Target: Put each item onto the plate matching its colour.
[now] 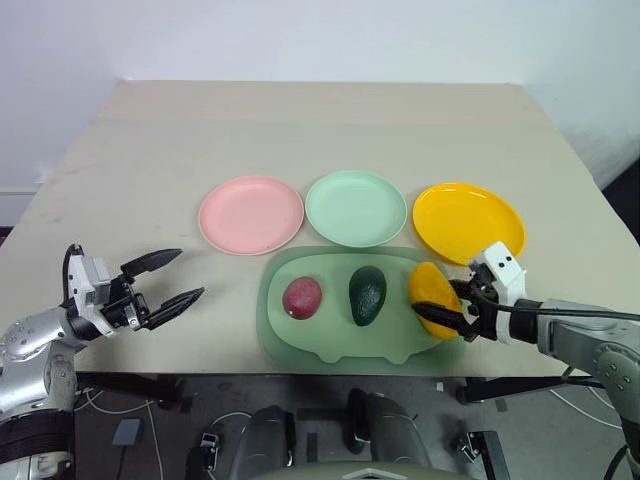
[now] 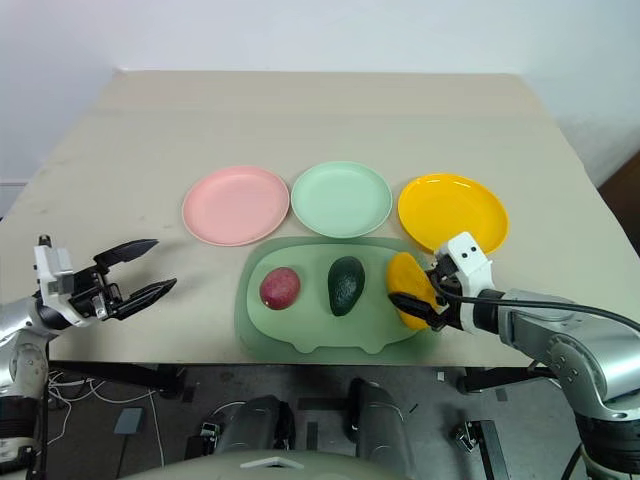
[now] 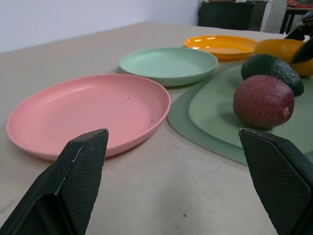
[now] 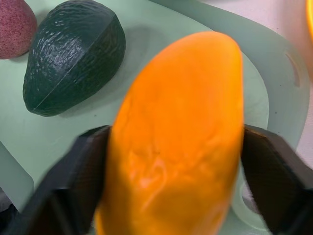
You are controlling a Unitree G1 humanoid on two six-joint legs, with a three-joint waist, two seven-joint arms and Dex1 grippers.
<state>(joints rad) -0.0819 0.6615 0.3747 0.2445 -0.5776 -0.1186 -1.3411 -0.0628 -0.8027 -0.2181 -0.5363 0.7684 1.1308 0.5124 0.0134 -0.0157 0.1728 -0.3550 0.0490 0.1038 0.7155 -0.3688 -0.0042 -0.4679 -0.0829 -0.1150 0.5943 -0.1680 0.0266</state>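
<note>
Between right gripper (image 4: 171, 161) jaws, mango (image 4: 181, 137) clamped.

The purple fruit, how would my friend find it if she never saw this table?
Find the big dull-green tray at the table's near edge, below the three plates. Three fruits sit on it in a row. The reddish-purple fruit is the small round one at the left end, beside the dark avocado.

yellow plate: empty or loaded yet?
Empty. The yellow plate shows a bare surface; the mango is on the tray, between the right gripper's jaws.
</note>
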